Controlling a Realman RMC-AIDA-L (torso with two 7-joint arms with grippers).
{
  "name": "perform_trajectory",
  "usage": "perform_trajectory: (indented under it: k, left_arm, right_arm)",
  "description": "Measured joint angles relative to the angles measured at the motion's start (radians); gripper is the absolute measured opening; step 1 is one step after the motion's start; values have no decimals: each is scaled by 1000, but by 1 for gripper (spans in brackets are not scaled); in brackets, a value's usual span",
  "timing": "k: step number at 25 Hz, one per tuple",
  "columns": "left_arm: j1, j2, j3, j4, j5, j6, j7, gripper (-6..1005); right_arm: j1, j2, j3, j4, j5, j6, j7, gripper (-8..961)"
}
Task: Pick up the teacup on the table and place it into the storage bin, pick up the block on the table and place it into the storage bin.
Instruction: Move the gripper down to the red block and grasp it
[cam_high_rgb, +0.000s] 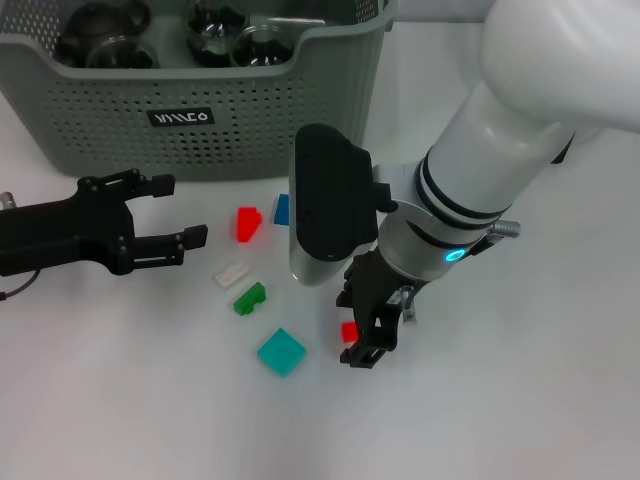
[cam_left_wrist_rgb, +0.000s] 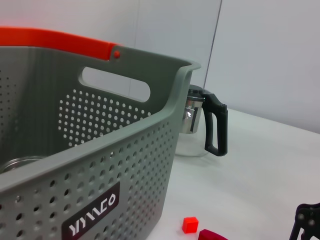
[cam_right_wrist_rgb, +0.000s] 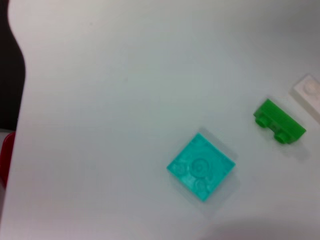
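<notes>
Two black end effectors share a white worktop: at far left, the left end effector hovers with fingers spread and empty, just in front of the large grey-green perforated plastic storage bin, which holds dark glass vessels. Scattered between are small plastic blocks, red, white, green and teal. Further right, the right end effector points down, its fingers apart around a tiny red cube; it looks light, rigid and smooth, best pinched across flat opposite faces.
</notes>
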Motion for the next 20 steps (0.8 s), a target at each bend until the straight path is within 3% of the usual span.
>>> perform_trajectory:
  k: [7,13,20]
  left_arm:
    - [3,0,-10,0,0,-1,1,846]
    - [7,0,-12,0,-1,-2,0,846]
    - [7,0,-12,-2,-2,-2,0,847]
  right_arm:
    - [1,0,-1,6,0,11,4,675]
    - [2,1,-2,7,0,12,5,482]
    - [2,1,-14,7,0,12,6,401]
